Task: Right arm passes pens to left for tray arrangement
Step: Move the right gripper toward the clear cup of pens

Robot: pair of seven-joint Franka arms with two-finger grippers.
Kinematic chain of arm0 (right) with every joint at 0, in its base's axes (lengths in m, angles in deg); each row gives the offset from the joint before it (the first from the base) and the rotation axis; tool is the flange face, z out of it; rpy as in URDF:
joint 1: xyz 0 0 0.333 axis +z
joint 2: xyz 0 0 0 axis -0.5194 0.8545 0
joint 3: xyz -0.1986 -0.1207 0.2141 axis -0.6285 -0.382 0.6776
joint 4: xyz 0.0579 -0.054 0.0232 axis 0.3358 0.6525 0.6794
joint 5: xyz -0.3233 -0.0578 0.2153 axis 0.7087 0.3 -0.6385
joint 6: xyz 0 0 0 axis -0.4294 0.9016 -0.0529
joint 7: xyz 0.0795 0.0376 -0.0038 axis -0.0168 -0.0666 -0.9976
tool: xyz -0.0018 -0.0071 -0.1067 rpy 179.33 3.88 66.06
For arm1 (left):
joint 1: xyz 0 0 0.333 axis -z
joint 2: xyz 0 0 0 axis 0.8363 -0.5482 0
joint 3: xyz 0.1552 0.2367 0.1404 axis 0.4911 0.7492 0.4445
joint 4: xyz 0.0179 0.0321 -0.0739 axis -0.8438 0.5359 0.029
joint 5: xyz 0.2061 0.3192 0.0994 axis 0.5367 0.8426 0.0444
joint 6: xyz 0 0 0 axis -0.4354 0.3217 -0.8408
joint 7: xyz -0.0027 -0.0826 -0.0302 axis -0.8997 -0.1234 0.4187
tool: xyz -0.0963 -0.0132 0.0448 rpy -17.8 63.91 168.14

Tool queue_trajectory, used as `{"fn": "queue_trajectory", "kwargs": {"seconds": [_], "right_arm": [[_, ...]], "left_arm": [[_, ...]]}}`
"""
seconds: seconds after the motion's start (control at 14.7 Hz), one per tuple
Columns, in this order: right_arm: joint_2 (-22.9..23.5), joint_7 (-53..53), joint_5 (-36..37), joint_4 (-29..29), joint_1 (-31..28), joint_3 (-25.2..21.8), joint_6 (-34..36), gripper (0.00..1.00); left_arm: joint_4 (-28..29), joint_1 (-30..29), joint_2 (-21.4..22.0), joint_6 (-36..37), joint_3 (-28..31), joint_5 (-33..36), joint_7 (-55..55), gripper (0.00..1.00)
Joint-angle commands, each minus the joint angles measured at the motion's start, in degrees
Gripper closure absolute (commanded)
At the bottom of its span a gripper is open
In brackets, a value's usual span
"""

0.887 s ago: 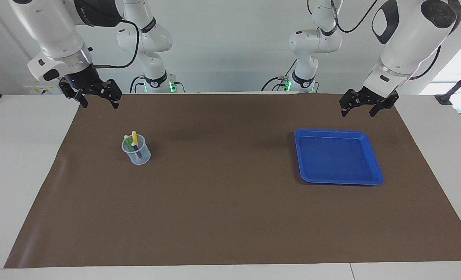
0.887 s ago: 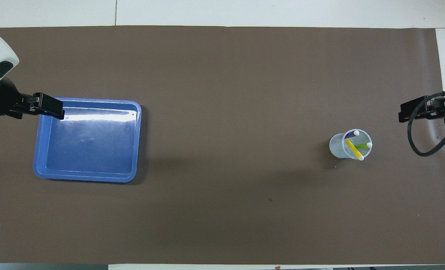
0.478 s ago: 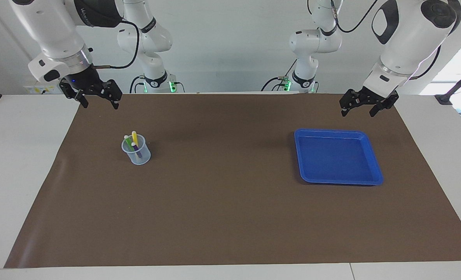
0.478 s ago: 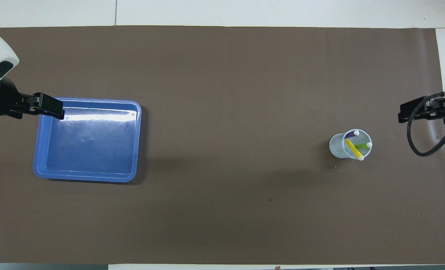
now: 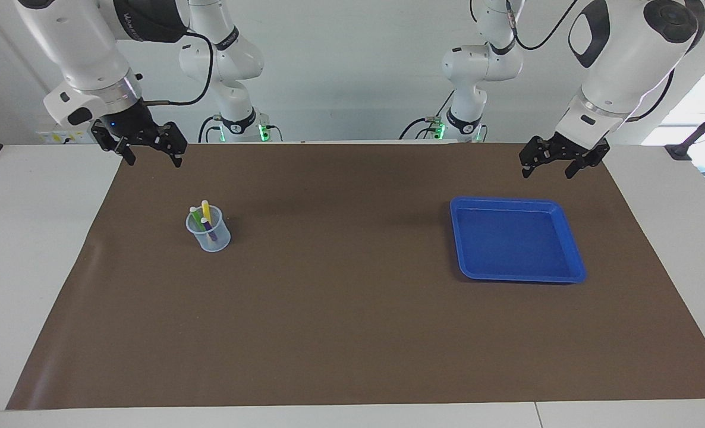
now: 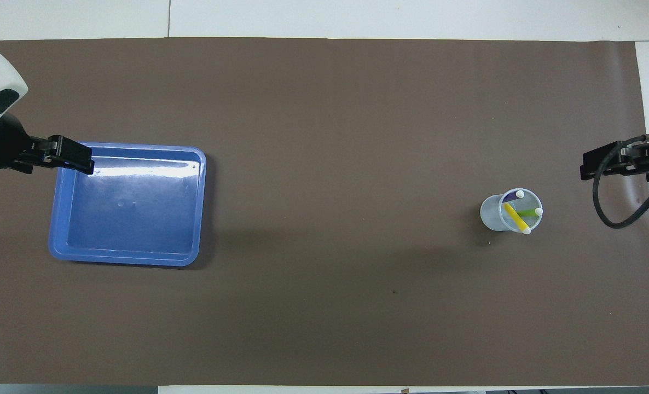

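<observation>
Three pens stand in a small translucent cup (image 5: 210, 236) (image 6: 500, 212) toward the right arm's end of the mat: a yellow pen (image 5: 205, 210) (image 6: 515, 218), a green pen (image 5: 197, 219) (image 6: 528, 212) and a purple pen (image 5: 210, 230) (image 6: 513, 194). The blue tray (image 5: 510, 203) (image 6: 133, 235) lies with nothing in it toward the left arm's end. My right gripper (image 5: 152, 159) (image 6: 603, 164) hangs open over its end of the mat, apart from the cup. Over the mat beside a corner of the tray hangs my left gripper (image 5: 547, 172) (image 6: 67, 157), also open and holding nothing.
A brown mat (image 5: 340, 309) covers most of the white table (image 5: 25, 238). A black cable (image 6: 612, 219) loops down from the right wrist, beside the cup in the overhead view.
The right arm's wrist has shifted very slightly. The left arm, the cup with its pens and the tray have not moved.
</observation>
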Motion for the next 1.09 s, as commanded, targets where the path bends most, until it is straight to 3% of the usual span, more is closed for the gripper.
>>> {"fn": "queue_trajectory", "kwargs": {"seconds": [0.0,0.27,0.68,1.02], "right_arm": [[-1.7,-0.1,-0.1,2.8,-0.1,0.3,0.1,0.00],[-3.4,-0.6,-0.1,7.5,-0.1,0.3,-4.9,0.00],[-10.4,-6.0,-0.1,24.5,-0.1,0.3,-19.3,0.00],[-10.3,-10.3,-0.1,30.3,0.0,0.3,-24.8,0.00]], "left_arm": [[1.0,0.1,1.1,-0.2,0.3,0.6,0.5,0.00],[1.1,0.0,1.1,-0.2,0.3,0.7,0.5,0.00],[1.4,0.0,1.2,-0.6,0.3,0.7,0.2,0.00],[1.7,0.1,1.3,-0.3,0.3,0.6,0.2,0.00]]}}
